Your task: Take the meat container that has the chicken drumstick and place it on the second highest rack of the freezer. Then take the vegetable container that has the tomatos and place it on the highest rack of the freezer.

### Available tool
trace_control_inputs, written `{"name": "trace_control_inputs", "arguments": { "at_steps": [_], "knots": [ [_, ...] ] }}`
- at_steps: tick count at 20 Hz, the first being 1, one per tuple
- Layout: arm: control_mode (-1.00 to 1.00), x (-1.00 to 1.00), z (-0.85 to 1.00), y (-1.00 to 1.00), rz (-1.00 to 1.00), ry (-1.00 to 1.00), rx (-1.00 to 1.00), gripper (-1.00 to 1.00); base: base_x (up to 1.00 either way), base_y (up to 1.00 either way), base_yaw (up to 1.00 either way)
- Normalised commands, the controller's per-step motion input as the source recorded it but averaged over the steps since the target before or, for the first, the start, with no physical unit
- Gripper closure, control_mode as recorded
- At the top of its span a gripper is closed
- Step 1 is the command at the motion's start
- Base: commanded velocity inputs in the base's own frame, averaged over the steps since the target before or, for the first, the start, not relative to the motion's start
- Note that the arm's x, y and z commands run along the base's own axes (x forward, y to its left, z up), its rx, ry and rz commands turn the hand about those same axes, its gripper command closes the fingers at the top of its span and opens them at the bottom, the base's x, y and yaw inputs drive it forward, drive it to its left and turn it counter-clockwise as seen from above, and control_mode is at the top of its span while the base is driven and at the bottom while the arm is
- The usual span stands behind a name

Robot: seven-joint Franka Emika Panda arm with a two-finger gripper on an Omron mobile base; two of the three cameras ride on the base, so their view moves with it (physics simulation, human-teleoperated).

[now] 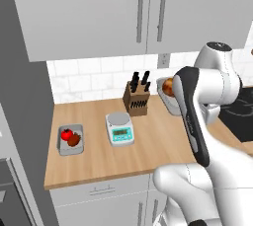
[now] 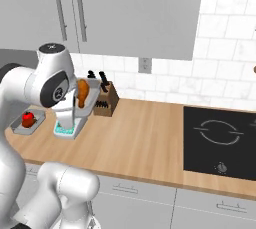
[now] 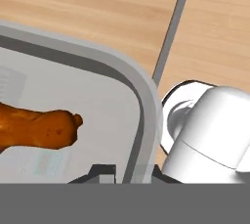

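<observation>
Above the wooden counter (image 2: 150,133), the gripper (image 3: 128,171) clamps the smooth grey meat container's (image 3: 146,100) rounded rim

Two base cameras sit behind the arm, left and right, looking forward and down; both share the table (image 1: 148,141), knife block (image 1: 137,99) and kitchen scale (image 2: 65,129). Hand camera looks close along the hand at the meat container (image 3: 141,100) rim.

Drumstick (image 2: 82,92) in the meat container (image 2: 89,104), lifted above the scale (image 1: 120,128); tomatoes (image 1: 70,136) container left, knife block (image 1: 137,98) behind.
</observation>
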Motion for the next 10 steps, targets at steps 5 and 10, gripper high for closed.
{"name": "trace_control_inputs", "arguments": {
  "at_steps": [5,10],
  "knots": [
    [-1.0,-0.17,0.28,0.0,0.0,0.0,0.0,1.0,0.0,0.0,0.0],
    [-1.0,-0.3,0.12,-0.01,0.0,0.0,0.0,1.0,0.0,0.0,0.0]
  ]
}}
